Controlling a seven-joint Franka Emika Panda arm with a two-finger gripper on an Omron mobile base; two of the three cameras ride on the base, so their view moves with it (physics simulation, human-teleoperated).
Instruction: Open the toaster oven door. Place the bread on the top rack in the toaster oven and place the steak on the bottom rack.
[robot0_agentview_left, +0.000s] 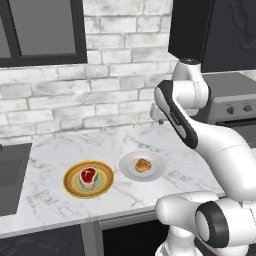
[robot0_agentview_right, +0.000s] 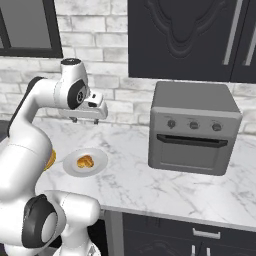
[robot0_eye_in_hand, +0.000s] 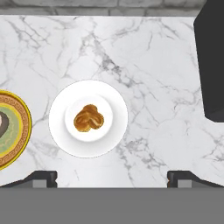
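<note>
Marble surface (robot0_agentview_right: 150, 185) below a brick wall, carrying the toaster oven (robot0_agentview_right: 192, 127) at the right with the toaster oven door (robot0_agentview_right: 190, 155) shut, handle bar across its top edge. Left of it a white plate (robot0_eye_in_hand: 59, 131) with the bread (robot0_eye_in_hand: 89, 118) at its middle, and just beside that a gold-rimmed green plate (robot0_agentview_left: 102, 187) bearing the steak (robot0_agentview_left: 88, 176). Claw (robot0_agentview_right: 85, 120) high above the white plate, pointing down, tips spread wide, gripping nothing.
</note>
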